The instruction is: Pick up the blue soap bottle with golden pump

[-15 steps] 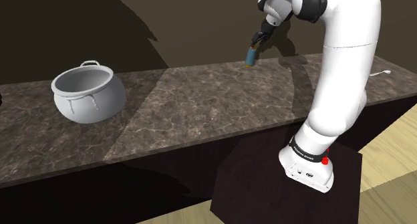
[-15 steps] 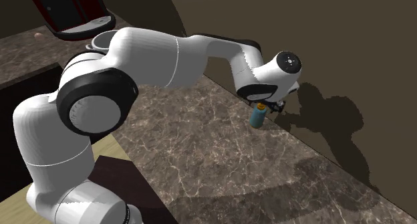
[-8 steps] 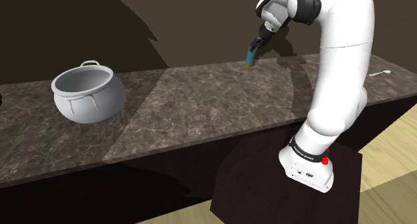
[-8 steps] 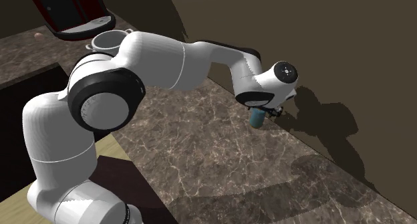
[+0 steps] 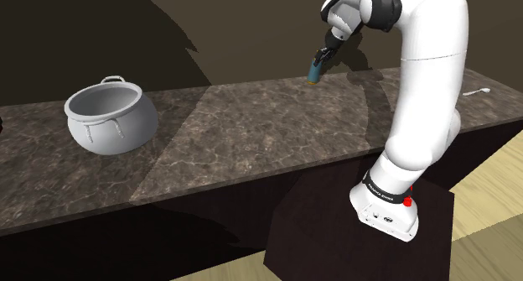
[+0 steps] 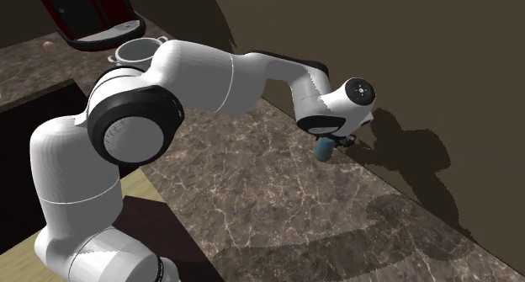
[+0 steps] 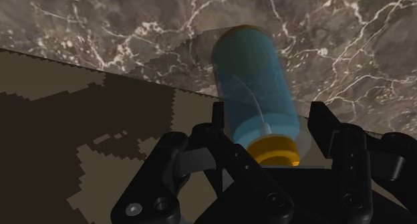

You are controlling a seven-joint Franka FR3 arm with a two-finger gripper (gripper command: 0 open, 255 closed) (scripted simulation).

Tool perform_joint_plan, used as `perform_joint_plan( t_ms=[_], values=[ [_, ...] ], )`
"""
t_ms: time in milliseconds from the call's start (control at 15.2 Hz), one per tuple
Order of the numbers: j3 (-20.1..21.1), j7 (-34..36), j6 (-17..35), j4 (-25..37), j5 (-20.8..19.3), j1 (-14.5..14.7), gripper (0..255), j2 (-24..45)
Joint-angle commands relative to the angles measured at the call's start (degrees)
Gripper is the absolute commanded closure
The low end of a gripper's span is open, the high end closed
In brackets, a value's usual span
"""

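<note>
We log tool [image 7: 267, 132] clamped on blue soap bottle [image 7: 254, 82] just below its gold collar [image 7: 274, 149]. Bottle tilted, at rear of marble counter [image 5: 251, 128] by wall. Vs 1 s ago: bottle tilted about the same. Vs 0.5 s ago: no visible change.

Setting: home kitchen. Evidence: long dark marbled counter [image 5: 251, 128] along the wall, grey two-handled cooking pot [image 5: 109, 116] on it, red appliance [image 6: 84, 15], pale wood floor [image 5: 494, 204].
</note>
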Motion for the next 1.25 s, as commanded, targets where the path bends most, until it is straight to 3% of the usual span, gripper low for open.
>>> perform_joint_plan(
  t_ms=[0,1188],
  values=[
    [0.04,-0.02,0.01,-0.14,-0.01,0.0,255,0.12],
    [-3.39,6.37,-7.43,4.24,-7.06,2.26,255,-5.44]
  ],
)
